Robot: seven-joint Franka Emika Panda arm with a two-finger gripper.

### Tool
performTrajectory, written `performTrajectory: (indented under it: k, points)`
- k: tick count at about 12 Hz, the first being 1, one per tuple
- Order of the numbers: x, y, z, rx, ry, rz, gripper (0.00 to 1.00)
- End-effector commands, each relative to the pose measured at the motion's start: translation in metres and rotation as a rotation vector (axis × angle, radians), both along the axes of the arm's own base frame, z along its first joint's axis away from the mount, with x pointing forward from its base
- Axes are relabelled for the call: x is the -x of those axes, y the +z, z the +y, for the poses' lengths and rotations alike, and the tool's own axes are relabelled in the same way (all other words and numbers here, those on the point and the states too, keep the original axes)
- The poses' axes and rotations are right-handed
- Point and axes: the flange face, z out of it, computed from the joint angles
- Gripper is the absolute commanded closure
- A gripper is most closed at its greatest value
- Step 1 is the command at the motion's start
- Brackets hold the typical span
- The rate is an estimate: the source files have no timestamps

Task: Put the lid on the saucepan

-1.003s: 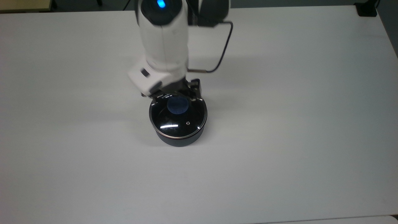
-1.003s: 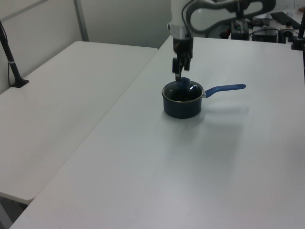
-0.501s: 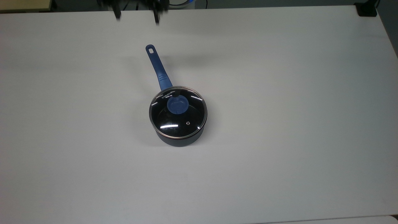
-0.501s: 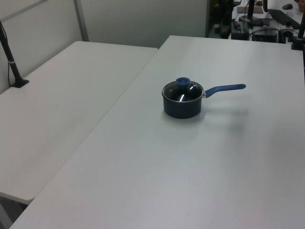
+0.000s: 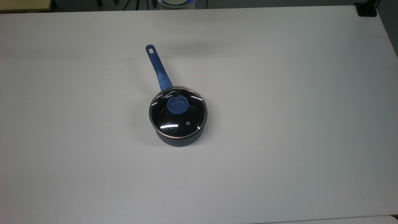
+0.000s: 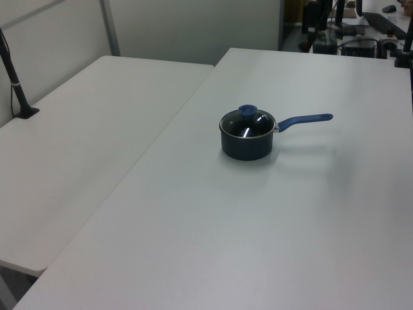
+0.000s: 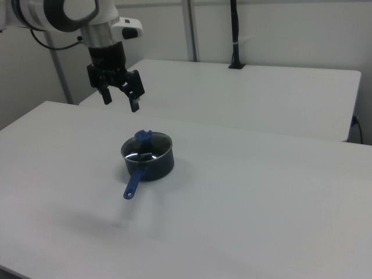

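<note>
Hanging above the white table (image 7: pixel 244 174) in the right view, the black two-finger gripper (image 7: pixel 121 100) of the white robot arm (image 7: pixel 58 14) points down with its fingers spread apart and nothing between them. We see it up and toward the right view's left of the pot, well clear of the knob, with the wrist roughly vertical and the rest of the arm cut off by the frame's upper left corner.

The round clear glass lid with a thin steel rim (image 5: pixel 164 119) sits level on the small dark navy saucepan (image 5: pixel 180 141), rim on rim, its blue round knob (image 5: pixel 177 105) upright at the centre and the small steam vent (image 5: pixel 187 123) just beside it (toward the top view's lower right). We see the long blue handle (image 5: pixel 158 70) running toward the top view's upper left, eyelet at its tip.

Through the glass the pan's inside reads only as black with glare streaks, so we cannot tell its contents. The lettering near the lid's rim is too small to read.
</note>
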Motion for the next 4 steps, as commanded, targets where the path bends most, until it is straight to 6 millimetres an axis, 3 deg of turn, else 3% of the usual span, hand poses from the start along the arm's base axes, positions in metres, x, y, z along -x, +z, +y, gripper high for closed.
performTrajectory:
  k: [1, 4]
  points:
    - [-0.0071, -0.0076, -0.0048, -0.014, 0.038, -0.027, 0.00]
    - [-0.0076, -0.0049, -0.0048, -0.013, 0.041, -0.031, 0.00]
